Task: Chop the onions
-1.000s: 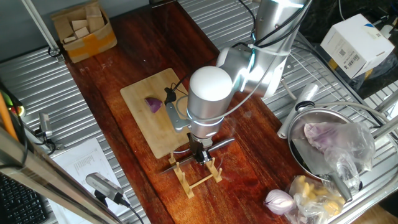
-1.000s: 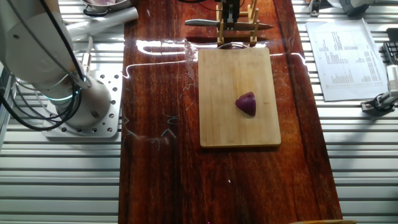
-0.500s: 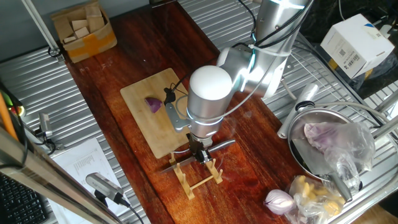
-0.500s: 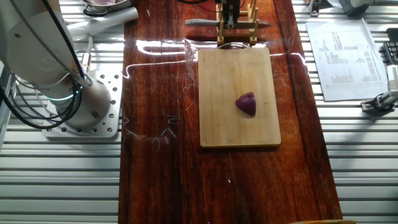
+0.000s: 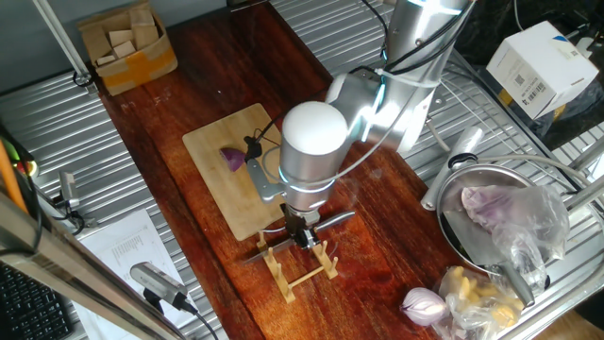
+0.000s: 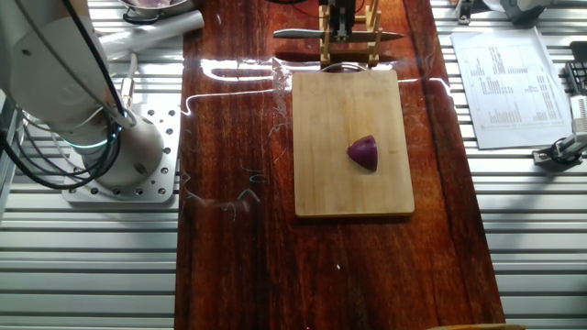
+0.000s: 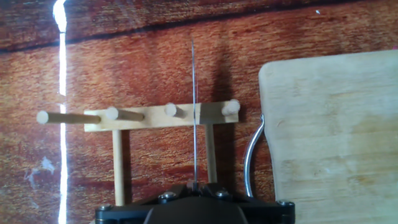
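Worktop (image 6: pixel 229 275): dark red-brown wood, running between ribbed metal surfaces on both sides.

Arm (image 5: pixel 316 142): white and silver, reaching down over the worktop's end beyond the cutting board, wrist pointing straight down at the knife rack.

Cutting board (image 6: pixel 339 174): pale wood, lying flat on the worktop, its short edge near the rack. A metal loop handle shows at that edge in the hand view.

Knife rack (image 7: pixel 161 115): small light-wood stand with upright pegs, standing on the worktop just beside the board.

Knife (image 5: pixel 297 236): lying across the rack, blade pointing one way and silver handle the other. In the hand view only its thin edge shows, running straight up from the claw body.

Claw (image 5: pixel 304 234): down at the rack, fingers closed around the knife at its middle.

Onion wedge (image 6: pixel 363 152): one purple piece, uncut, resting on the board toward one long edge, well apart from the claw
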`<state>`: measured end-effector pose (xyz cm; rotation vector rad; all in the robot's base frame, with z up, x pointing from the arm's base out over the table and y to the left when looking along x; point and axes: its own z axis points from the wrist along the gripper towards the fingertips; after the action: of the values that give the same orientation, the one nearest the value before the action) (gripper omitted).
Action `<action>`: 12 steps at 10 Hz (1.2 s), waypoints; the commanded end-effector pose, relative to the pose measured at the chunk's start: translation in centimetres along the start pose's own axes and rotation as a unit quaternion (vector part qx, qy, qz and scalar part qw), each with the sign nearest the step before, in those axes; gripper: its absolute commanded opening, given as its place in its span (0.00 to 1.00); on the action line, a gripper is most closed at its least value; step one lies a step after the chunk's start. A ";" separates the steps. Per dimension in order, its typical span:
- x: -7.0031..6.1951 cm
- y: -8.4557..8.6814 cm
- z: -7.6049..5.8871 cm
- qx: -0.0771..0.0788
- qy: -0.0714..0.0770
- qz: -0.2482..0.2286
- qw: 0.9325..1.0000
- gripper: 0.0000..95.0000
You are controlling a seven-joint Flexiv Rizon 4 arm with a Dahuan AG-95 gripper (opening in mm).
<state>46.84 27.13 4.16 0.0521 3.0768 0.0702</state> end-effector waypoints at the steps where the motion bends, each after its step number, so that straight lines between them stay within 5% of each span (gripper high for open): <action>1: -0.3 -0.2 -1.4 0.000 0.010 -0.005 1.000 0.00; 4: -0.9 -1.2 -5.0 0.003 0.027 -0.014 1.000 0.00; 7: -0.9 -1.2 -5.0 0.002 0.033 -0.042 0.999 0.00; 12: -0.9 -1.2 -5.0 0.008 0.036 -0.012 0.999 0.00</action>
<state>47.25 25.56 9.25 -0.0025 3.1396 0.0479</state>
